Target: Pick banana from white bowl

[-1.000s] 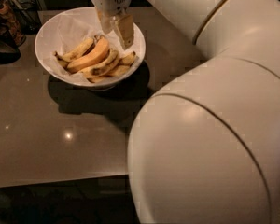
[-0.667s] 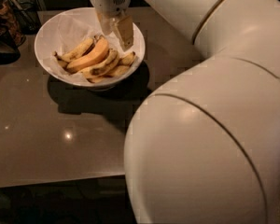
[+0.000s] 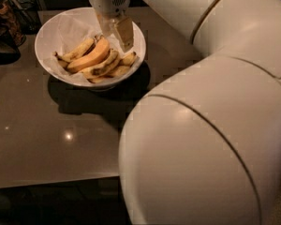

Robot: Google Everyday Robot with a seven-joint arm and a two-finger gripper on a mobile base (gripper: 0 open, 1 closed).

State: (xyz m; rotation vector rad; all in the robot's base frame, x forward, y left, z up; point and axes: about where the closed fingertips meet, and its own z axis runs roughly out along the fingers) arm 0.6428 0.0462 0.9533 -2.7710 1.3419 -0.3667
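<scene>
The white bowl (image 3: 61, 29), lined with crinkled white paper, stands on the dark table at the upper left. Several bananas lie in it; the top banana (image 3: 90, 55) is orange-yellow and lies slanted. My gripper (image 3: 114, 33) hangs down into the bowl's right half, just above the upper right end of the top banana. Its two tan fingers (image 3: 125, 32) stand apart, with nothing gripped between them.
The brown table top (image 3: 61, 130) runs to a front edge at the lower left. Dark objects (image 3: 4, 18) stand at the far left beside the bowl. My large white arm link (image 3: 201, 149) fills the right and lower right and hides the table there.
The gripper stays over the bowl's right half, hardly moved. The large arm link has swung a little to the left in the picture. The bananas have not moved.
</scene>
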